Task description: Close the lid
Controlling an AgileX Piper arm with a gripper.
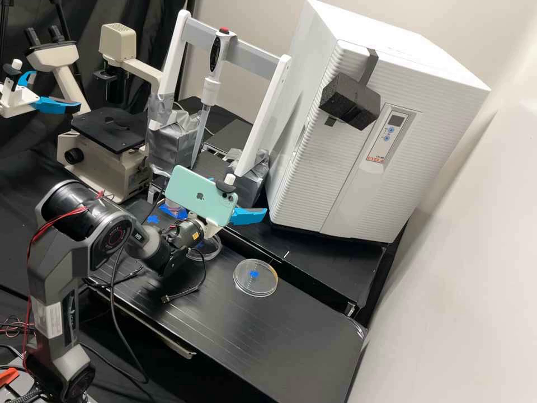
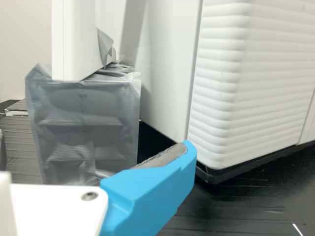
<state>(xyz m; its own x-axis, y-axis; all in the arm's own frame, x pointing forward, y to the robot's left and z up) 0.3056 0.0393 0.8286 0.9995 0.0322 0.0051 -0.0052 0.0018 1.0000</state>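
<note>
I could have bumped the white cabinet [image 1: 358, 134] if I swung too wide, because my blue fingers [image 1: 249, 216] were near its low corner. They stood apart, one grey pad bare, with nothing held there; just how far apart, I could not tell. The clear petri dish [image 1: 256, 282] was on the black bench [image 1: 291, 341], in front of the cabinet. Its thin rim might have slid or tipped if I pushed from the side. If I pressed too hard, the plastic could have cracked. The black cable [image 1: 180, 295], farther from the cabinet than that dish, might have snagged me.

A second petri dish [image 1: 210, 252] was partly behind my arm, left of the cabinet. I could not tell what either dish held, or which round piece was the lid.
</note>
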